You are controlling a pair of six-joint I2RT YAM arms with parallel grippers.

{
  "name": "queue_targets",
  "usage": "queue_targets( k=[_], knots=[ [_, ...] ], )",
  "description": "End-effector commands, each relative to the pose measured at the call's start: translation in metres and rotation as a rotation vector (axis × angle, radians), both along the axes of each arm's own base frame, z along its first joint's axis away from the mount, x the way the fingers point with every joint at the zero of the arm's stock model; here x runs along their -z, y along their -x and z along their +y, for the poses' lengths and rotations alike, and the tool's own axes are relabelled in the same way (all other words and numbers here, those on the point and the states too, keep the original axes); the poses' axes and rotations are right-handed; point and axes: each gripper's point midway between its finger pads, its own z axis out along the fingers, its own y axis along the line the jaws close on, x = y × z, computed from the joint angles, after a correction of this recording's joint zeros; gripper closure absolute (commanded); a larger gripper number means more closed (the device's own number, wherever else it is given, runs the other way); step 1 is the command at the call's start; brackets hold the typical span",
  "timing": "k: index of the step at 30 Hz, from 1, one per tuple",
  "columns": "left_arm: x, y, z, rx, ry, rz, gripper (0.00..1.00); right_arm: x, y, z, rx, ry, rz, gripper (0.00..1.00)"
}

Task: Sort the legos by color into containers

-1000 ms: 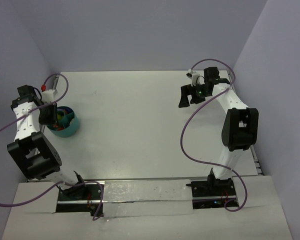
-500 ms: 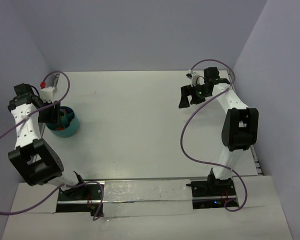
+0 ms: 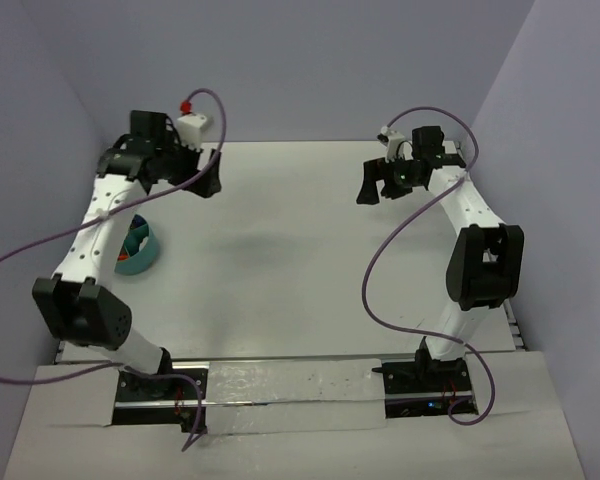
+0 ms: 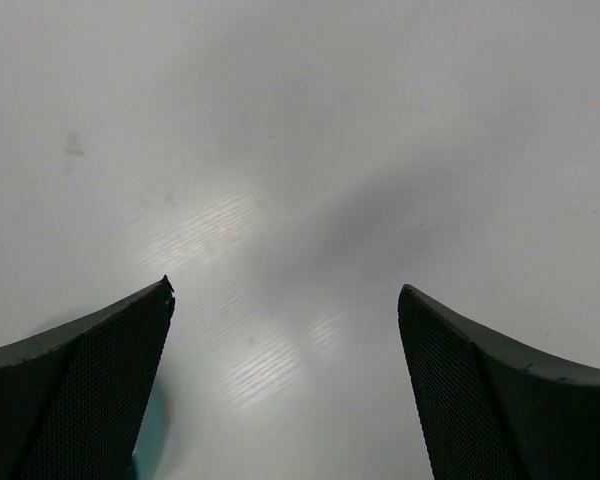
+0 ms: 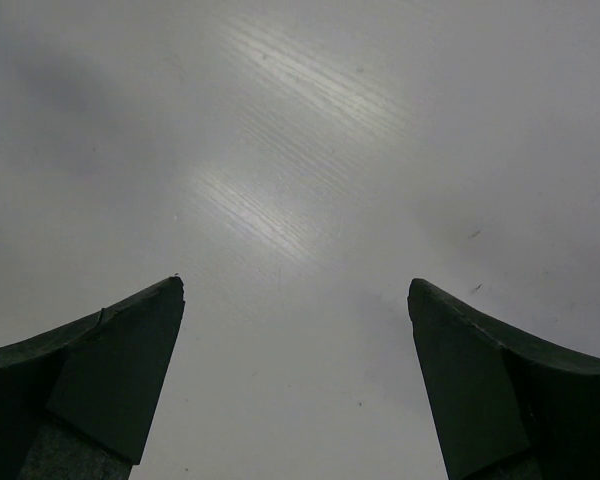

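Observation:
The teal bowl [image 3: 143, 256] stands at the table's left, partly covered by my left arm. A few small coloured legos [image 3: 133, 243] show inside it, too small to tell apart. My left gripper [image 3: 205, 178] hangs open above the back left of the table, to the right of and beyond the bowl. In the left wrist view the gripper [image 4: 286, 290] holds nothing, and a teal sliver of the bowl [image 4: 146, 452] shows beside the left finger. My right gripper [image 3: 377, 190] is open over the back right. It is empty in its own view [image 5: 296, 283].
Lilac walls close the white table [image 3: 280, 270] at the back and on both sides. Purple cables loop off both arms, one [image 3: 375, 270] hanging over the right half. No loose bricks show on the tabletop in any view.
My left gripper has risen out of the bowl and swung right and toward the back, its jaws spreading wide. The right arm has barely shifted.

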Motion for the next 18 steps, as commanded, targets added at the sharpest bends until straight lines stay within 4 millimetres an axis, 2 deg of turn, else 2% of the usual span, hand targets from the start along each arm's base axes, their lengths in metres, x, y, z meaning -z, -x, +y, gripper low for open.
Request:
queue_targets(
  k=[1,2,4,7,8,12,18],
  knots=[
    [-0.004,-0.027,-0.049,0.016,0.064,-0.028,0.01,-0.069,-0.029,0.011,0.041,-0.037,-0.207,0.0],
    [0.0,-0.034,-0.056,0.015,0.074,-0.028,0.01,-0.072,-0.033,0.012,0.053,-0.047,-0.215,0.0],
    [0.016,-0.065,-0.068,-0.046,0.11,-0.026,0.01,-0.077,-0.042,0.016,0.085,-0.075,-0.226,0.0],
    [0.048,-0.092,-0.072,-0.131,0.122,0.044,0.01,-0.08,-0.054,0.022,0.126,-0.101,-0.228,0.0],
    [0.059,-0.097,-0.073,-0.154,0.121,0.068,0.01,-0.083,-0.057,0.024,0.134,-0.102,-0.237,0.0],
    [0.074,-0.11,-0.076,-0.182,0.12,0.06,0.01,-0.087,-0.061,0.038,0.116,-0.104,-0.254,0.0],
    [0.07,-0.117,-0.079,-0.199,0.14,0.031,0.01,-0.087,-0.058,0.05,0.087,-0.098,-0.264,0.0]
  ],
)
